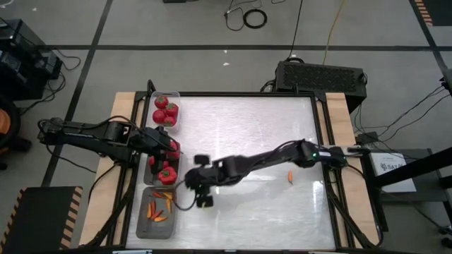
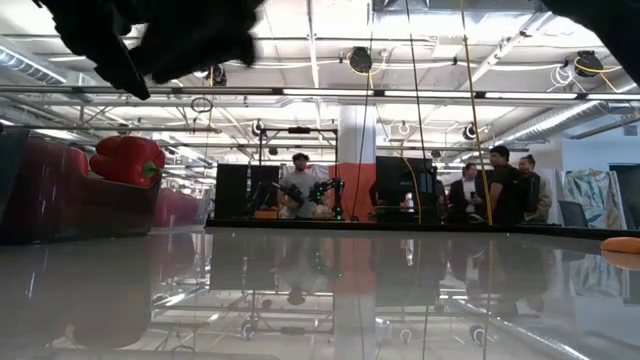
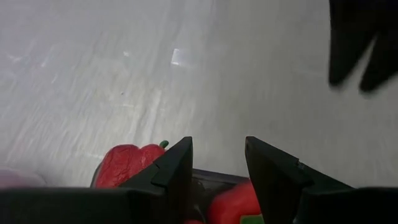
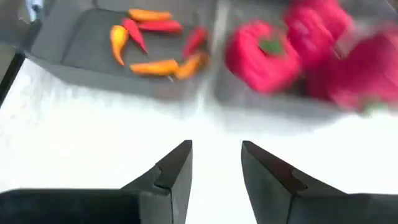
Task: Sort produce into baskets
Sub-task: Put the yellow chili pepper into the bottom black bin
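Observation:
Three baskets stand in a row along the table's left edge. The far basket point(image 1: 153, 106) holds red tomatoes point(image 1: 165, 111), the middle basket point(image 1: 149, 172) red bell peppers point(image 1: 166, 173), the near basket point(image 1: 143, 224) small orange and red chilies point(image 1: 158, 212). One orange chili point(image 1: 289, 176) lies alone on the table toward the right. My left gripper point(image 3: 217, 146) hovers open above the bell peppers point(image 3: 127, 163). My right gripper point(image 4: 216, 149) is open and empty over bare table just right of the baskets, pointing at the chilies point(image 4: 155, 43) and bell peppers point(image 4: 261, 56).
The white tabletop point(image 1: 254, 134) stretches right of the baskets. My right arm point(image 1: 268, 159) reaches across it from the right side. In the low view a bell pepper point(image 2: 128, 160) shows at the left and the loose chili point(image 2: 620, 244) at the right; people stand far behind.

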Action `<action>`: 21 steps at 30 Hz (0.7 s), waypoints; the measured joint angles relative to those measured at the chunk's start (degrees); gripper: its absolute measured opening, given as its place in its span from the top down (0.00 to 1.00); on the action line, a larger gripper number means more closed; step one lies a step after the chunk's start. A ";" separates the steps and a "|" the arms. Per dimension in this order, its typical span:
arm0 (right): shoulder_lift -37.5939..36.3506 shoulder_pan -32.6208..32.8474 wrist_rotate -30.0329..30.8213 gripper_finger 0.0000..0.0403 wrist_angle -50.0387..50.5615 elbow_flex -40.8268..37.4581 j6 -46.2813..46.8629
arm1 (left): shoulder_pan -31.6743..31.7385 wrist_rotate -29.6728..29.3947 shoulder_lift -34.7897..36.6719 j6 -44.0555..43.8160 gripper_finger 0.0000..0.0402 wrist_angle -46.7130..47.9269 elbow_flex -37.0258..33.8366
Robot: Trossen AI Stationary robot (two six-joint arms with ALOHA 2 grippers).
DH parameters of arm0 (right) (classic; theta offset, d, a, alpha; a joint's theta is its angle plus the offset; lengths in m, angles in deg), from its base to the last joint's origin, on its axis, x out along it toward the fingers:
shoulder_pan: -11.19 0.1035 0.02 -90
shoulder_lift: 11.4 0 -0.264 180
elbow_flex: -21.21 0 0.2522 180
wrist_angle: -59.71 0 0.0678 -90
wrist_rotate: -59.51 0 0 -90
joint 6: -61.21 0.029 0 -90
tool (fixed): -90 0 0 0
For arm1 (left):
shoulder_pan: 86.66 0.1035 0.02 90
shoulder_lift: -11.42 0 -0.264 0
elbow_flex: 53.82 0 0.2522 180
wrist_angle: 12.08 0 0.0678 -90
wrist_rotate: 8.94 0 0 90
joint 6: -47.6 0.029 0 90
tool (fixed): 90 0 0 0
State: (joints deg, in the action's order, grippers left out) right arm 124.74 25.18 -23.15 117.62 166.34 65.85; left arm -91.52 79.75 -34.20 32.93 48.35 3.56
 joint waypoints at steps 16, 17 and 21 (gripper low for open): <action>-13.94 -3.47 -0.13 0.51 45.34 -2.23 21.32 | 0.02 -2.77 0.00 -0.38 0.62 -7.64 0.02; -15.12 -3.15 -0.10 0.48 45.50 -3.84 21.66 | 0.02 -2.95 0.00 -0.94 0.62 -8.31 0.02; -22.74 -2.44 0.31 0.42 44.90 -17.96 25.40 | 0.02 -3.77 -0.13 -2.49 0.62 -10.23 0.02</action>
State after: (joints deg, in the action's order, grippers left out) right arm 102.00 22.75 -22.84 162.52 148.38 91.24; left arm -91.50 75.98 -34.33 30.44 38.12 3.58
